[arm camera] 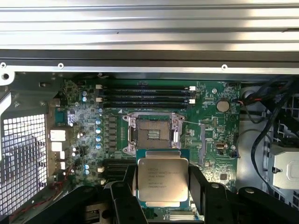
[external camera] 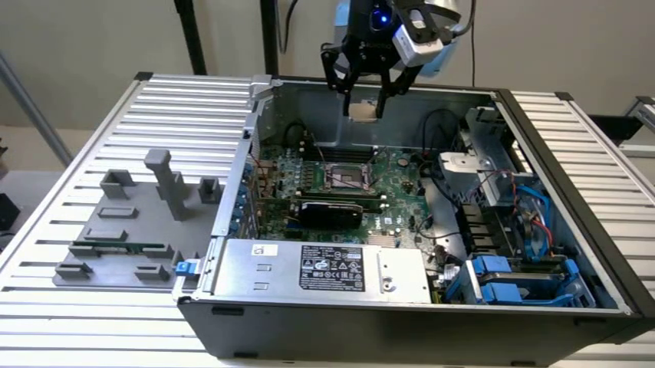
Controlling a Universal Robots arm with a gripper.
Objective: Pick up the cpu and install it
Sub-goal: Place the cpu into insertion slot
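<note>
Two black fingers (arm camera: 197,186) of the claw (external camera: 364,106) are closed just wide enough to press against opposite edges of the cpu (external camera: 361,113). They hold it flat in the air, with its silver printed top turned up toward the wrist camera. The chip hangs over the far side of the open computer case (external camera: 409,331), level with the top of the far wall and well clear of the green motherboard (external camera: 394,192) below. The socket (arm camera: 153,134) in the middle of the board stands open and empty, a little farther away than the chip. Four dark memory slots (arm camera: 145,95) run beside the socket. A silver box (external camera: 327,267) with a black label fills the near end of the case. On the slatted table (external camera: 184,100), toward the exterior view's left, a grey holder (external camera: 164,180) carries a thin green memory stick (external camera: 123,248).
</note>
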